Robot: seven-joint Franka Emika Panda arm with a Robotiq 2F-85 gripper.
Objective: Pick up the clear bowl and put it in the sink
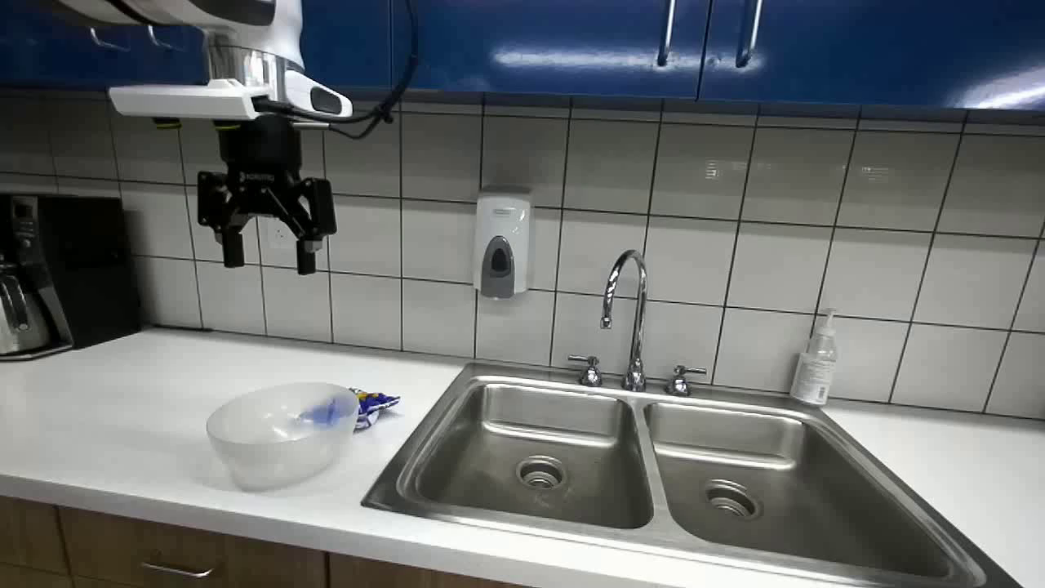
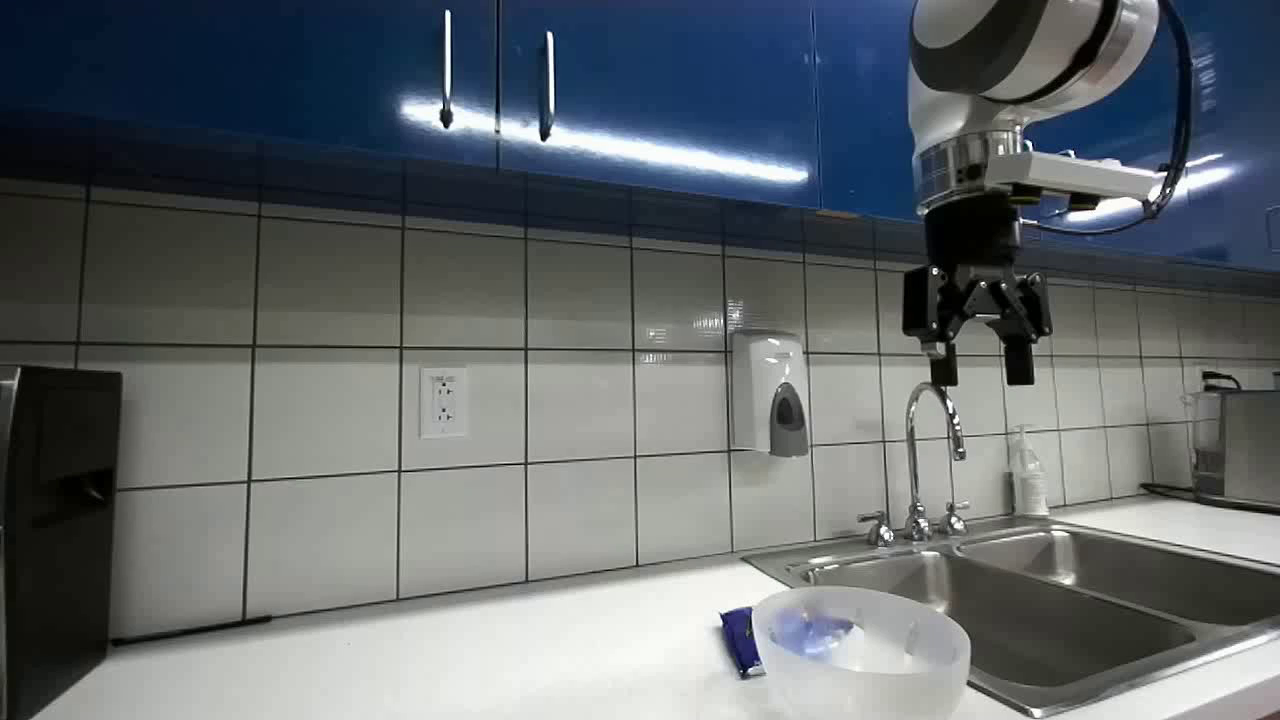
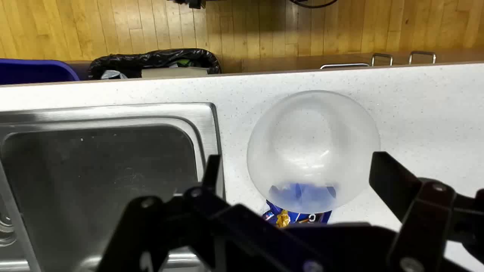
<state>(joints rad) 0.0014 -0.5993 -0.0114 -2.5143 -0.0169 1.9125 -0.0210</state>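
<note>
Fingers (image 1: pixel 306 256) spread wide, tips pointing down. Gripper (image 1: pixel 269 255) in the upper left of the frame in an exterior view, well above the white counter (image 1: pixel 122 392). Arm (image 2: pixel 960 120) hangs in from the upper right of the frame in an exterior view. Wrist view: the fingers stick up dark from the lower half, one left of centre, one at right, with the clear bowl (image 3: pixel 314 143) seen between them. Bowl sits on the counter, mouth up, cloudy white; lower left of the frame in an exterior view, near the sink (image 1: pixel 473 490) but outside it. Blue packet (image 2: pixel 740 640) just left of the bowl in an exterior view; part of it shows hazy through the bowl's wall. Whether the two touch, cannot tell. Sink is steel, two basins, lower right of the frame in an exterior view, left side of the wrist view. Faucet (image 1: pixel 639 327) stands at its back, a handle (image 1: pixel 590 376) to either side. Soap bottle (image 1: pixel 815 376) at the sink's back corner, right of the frame. Farther out: soap dispenser (image 1: pixel 502 224) on the tiled wall (image 1: pixel 441 237), about the middle of the frame; coffee maker (image 1: pixel 90 269) at the left edge; blue cupboards (image 1: pixel 531 33) across the top. Outlet (image 2: pixel 443 402) on the tiles, left of centre in an exterior view. Wrist view, along the top: plank floor (image 3: pixel 287 30); below it, upper left, an open black bag (image 3: pixel 128 59), and at the far left the edge of a blue container (image 3: pixel 34 71).
</note>
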